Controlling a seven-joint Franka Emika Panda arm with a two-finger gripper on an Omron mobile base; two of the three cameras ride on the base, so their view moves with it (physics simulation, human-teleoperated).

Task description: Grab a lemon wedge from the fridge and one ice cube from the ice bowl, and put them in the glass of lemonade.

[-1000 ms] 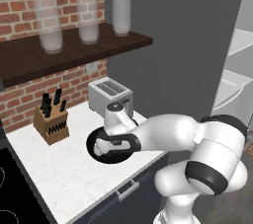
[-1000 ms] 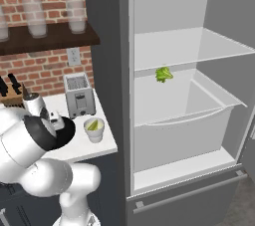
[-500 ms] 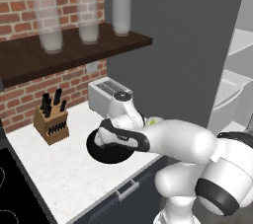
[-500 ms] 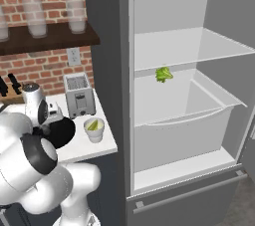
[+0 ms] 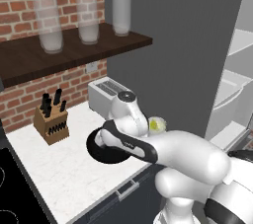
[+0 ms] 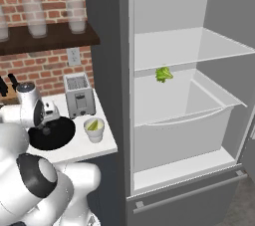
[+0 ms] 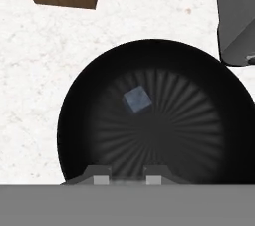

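Hand view shows my pincer (image 7: 127,175), jaws closed on an ice cube, has risen over the ice bowl (image 7: 74,120) on the table (image 7: 35,70), another ice cube (image 7: 137,99) just ahead, so I judge I can carry the held cube on to the glass.

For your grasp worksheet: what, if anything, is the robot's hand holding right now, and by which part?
An ice cube, by the fingertips. The hand hangs over the ice bowl with the cube between its fingertips; another ice cube lies loose inside.

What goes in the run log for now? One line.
claw: closed on ice cube | above ice bowl | ice cube: in claw | fridge: open
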